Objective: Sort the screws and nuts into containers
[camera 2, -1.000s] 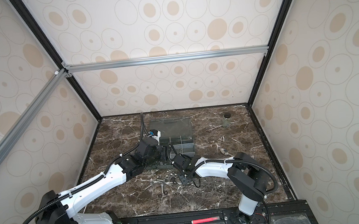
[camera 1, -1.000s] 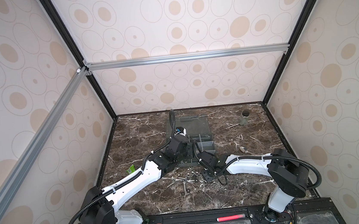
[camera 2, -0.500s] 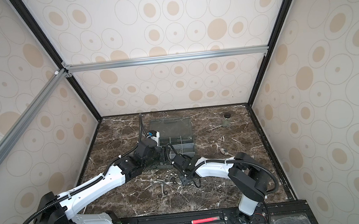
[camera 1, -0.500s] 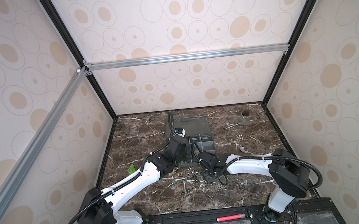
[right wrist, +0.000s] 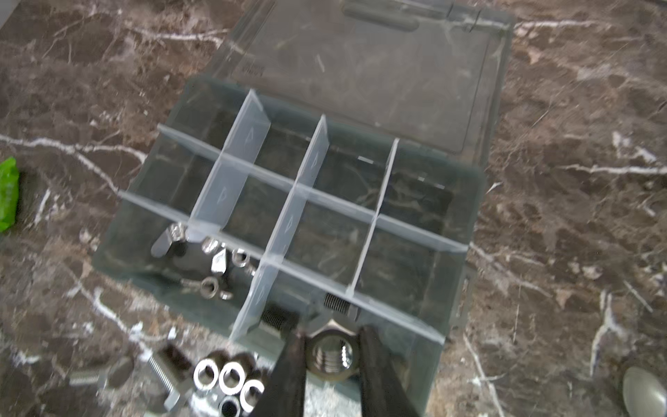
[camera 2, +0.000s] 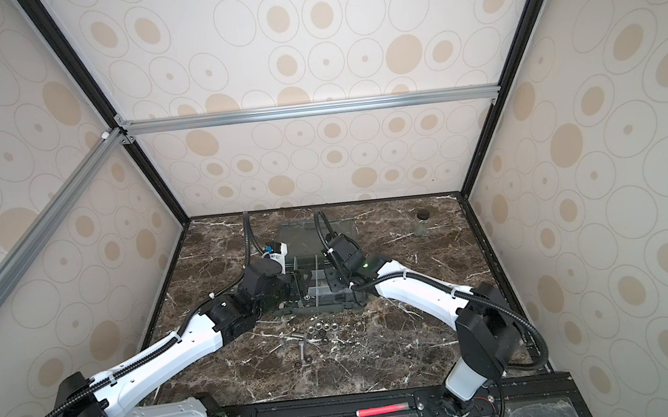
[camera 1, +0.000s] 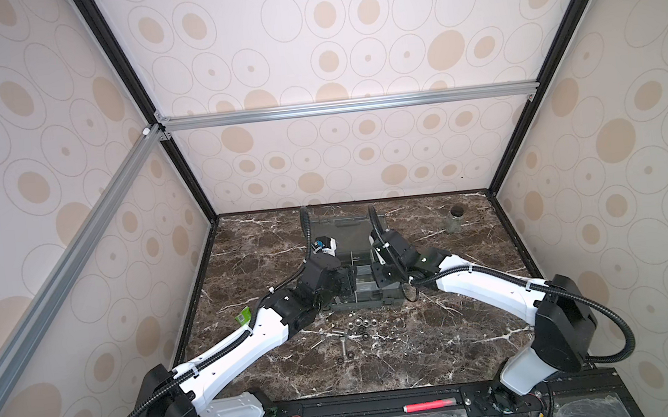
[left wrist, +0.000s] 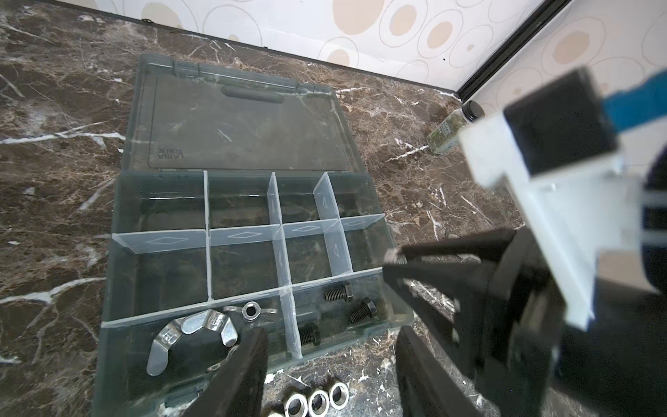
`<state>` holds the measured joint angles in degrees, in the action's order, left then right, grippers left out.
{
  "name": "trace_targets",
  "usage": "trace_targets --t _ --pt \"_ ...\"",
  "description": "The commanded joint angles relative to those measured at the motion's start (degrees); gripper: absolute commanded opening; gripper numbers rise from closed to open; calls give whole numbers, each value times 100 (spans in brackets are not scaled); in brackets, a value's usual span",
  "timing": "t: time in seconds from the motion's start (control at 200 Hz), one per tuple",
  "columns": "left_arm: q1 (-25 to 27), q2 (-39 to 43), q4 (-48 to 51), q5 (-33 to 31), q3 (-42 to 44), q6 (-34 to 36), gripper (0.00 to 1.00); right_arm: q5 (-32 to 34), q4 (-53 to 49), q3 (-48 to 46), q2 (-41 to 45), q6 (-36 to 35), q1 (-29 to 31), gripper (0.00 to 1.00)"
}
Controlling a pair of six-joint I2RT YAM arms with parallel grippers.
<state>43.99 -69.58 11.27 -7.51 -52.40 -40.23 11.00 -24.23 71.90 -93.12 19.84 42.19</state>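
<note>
We see the hex nut [right wrist: 332,355] pinched by two opposite flats in the right claw [right wrist: 330,334]. Its threaded hole is turned straight back at the wrist camera, so its short axis runs along the fingers rather than across them. It is silver and six-sided, like the loose nuts [right wrist: 225,379] bunched on the marble table [right wrist: 559,252] just in front of the box [right wrist: 465,260] (it sits nearer the lens, so we cannot compare sizes). The held nut hangs over the box's near edge, by the corner cell that holds three dark-looking screws [left wrist: 337,294]. These lie flat, each shaft pointing a different way. In the neighbouring near cell lie shiny wing nuts [left wrist: 191,332], also flat. The left claw [left wrist: 332,375] stands about half wide with nothing between its fingers, one finger over the wing-nut cell and the other outside the box's front wall. The left wrist view shows only a silver sliver of the held nut at the right claw's tip, while the right wrist view shows its thread and flats. In both top views the arms hide it. A top view shows a long silver screw [camera 1: 343,345] on the table, its axis running toward the box, with two black rings [camera 1: 344,359] at its near end. A jar [camera 1: 453,221] stands well apart near the back wall.
</note>
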Motion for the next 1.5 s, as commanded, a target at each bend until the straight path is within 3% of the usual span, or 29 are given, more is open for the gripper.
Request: trace_targets --t 0.0,0.265,0.71,0.95,1.49 --pt "-56 222 51 -166 113 -222 57 9 -132 211 -470 -126 -181 25" --pt "-83 349 44 -242 311 -370 58 -130 -281 649 -1184 -37 -359 25" --pt "-99 437 -114 -181 697 -621 58 -47 -355 493 -1184 17 -457 26" --pt "-97 487 -93 -172 738 -609 58 -44 -357 502 -1158 82 -465 43" --pt "-93 507 -96 60 1075 -729 57 40 -162 265 -910 170 -458 49"
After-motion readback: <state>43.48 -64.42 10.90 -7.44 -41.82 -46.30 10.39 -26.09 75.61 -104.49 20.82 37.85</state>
